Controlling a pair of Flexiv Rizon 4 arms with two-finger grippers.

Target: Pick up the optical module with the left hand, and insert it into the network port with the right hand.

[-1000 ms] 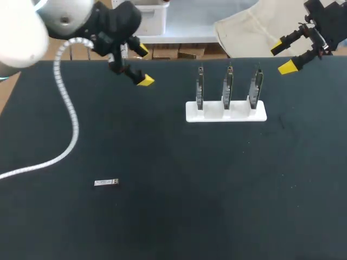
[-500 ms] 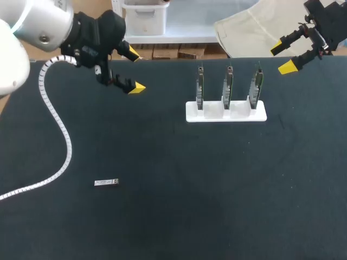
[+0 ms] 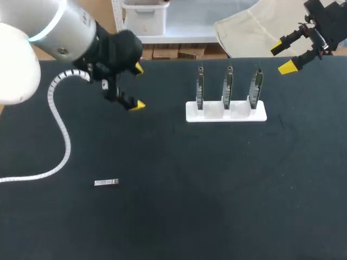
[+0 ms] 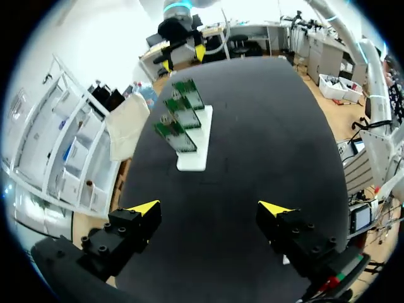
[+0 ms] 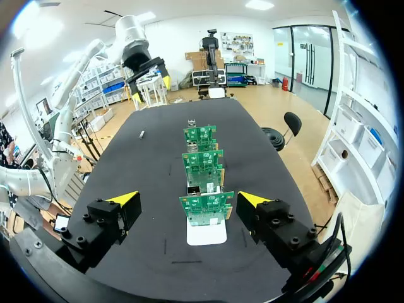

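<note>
Judged from how things lay, the task had barely begun: neither of its two steps was done. The optical module point(image 3: 106, 182) rested flat on the dark desk point(image 3: 217, 189), in the near-left part, alone and untouched. The left claw point(image 3: 138, 86) hung above the far-left part of the desk, well apart from the module and farther back than it. Its yellow-tipped fingers were spread wide with nothing between them, and the left wrist view showed only bare desk in the gap. The right claw point(image 3: 282, 57) was at the far-right corner, above the desk by its far edge, likewise wide open and empty. It faced along the row of three upright circuit boards point(image 3: 229, 86) slotted in a white stand point(image 3: 226, 112) at the far side, right of the middle. The network port was presumably on one of those boards, but which one could not be told. All the work remained. The left claw had to come down over the module and grip it. The module then had to pass to the right claw and be pushed into the port.
</note>
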